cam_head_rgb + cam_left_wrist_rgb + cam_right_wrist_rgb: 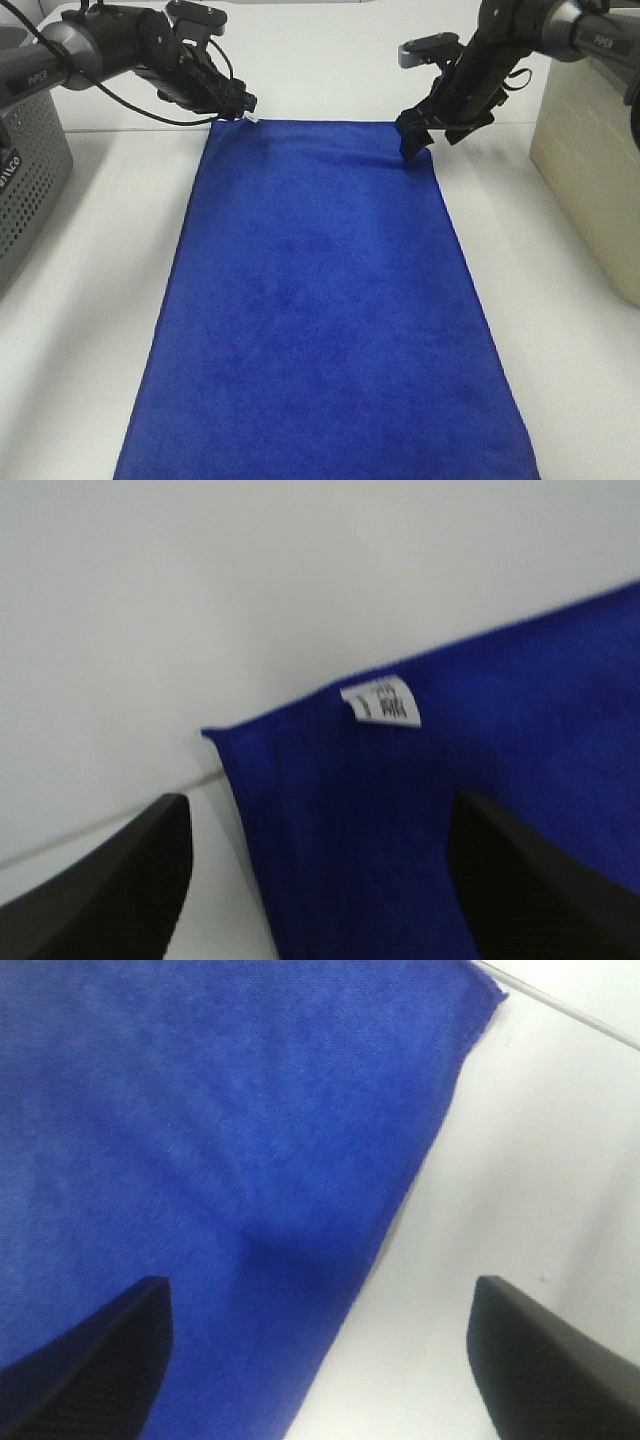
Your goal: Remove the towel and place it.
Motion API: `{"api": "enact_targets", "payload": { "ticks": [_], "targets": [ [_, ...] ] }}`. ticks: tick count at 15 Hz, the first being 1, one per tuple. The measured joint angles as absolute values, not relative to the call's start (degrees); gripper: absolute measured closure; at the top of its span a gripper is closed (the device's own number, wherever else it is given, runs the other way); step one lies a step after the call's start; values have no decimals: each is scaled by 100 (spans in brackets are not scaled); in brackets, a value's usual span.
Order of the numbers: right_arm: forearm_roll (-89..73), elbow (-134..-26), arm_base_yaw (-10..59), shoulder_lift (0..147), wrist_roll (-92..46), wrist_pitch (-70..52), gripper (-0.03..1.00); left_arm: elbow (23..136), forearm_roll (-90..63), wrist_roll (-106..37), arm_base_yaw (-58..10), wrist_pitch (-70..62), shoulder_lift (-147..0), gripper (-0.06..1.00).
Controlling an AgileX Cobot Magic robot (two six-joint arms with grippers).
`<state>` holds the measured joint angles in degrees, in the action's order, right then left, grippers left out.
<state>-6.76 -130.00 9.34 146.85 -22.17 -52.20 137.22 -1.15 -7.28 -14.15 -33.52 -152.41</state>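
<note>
Fingers of left gripper (320, 880) spread apart, straddling far-left corner of towel (320, 310), beside white tag (380, 702). Fingers of right gripper (320, 1360) likewise parted, over towel's far-right corner and side hem. Towel flat on white table (560, 350), running from far edge toward near edge. Grey basket (25, 170) at left edge, beige basket (590, 150) at right edge.

White table (90, 260) under flat blue towel (320, 320), grey basket (25, 180), beige bin (590, 150).
</note>
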Motion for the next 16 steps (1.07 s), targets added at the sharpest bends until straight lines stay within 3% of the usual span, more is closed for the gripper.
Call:
{"api": "enact_targets", "payload": {
  "ticks": [7,12,16],
  "targets": [
    [-751,-13000,934,13264,-1220,-6411,17,13722,-223,-315,-1415,-6280,-14083,28],
    [-756,-13000,653,12267,-619,-6910,16,13722,195,246,-1312,-6910,-13207,28],
    [-579,-13000,189,11591,-539,-6967,16,13722,309,516,-613,-6933,-12708,28]
  ]
}}
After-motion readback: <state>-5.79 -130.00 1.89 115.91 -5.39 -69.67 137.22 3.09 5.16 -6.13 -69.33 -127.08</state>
